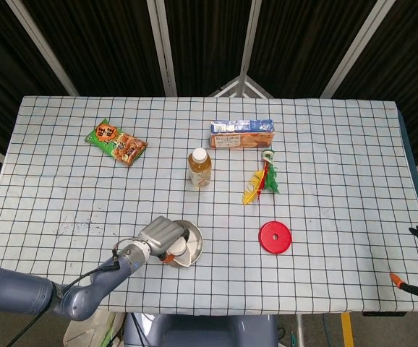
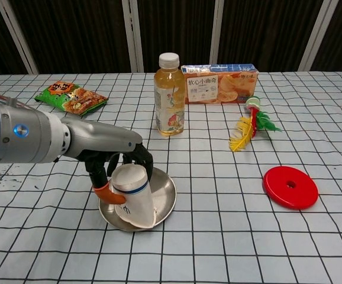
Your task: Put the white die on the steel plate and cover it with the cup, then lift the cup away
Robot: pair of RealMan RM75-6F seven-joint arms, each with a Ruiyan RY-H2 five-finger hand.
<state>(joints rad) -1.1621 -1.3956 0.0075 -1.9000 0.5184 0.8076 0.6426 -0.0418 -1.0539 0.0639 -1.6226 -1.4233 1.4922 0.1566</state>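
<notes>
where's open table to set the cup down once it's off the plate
Bare cloth lies between the steel plate and the red disc, and along the near edge. The left hand holds the cup over the plate. It is crowded behind: bottle, cracker box, feather toy.

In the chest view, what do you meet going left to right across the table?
Snack bag → left hand gripping the cup over the steel plate → bottle → biscuit box → feather toy → red disc.
</notes>
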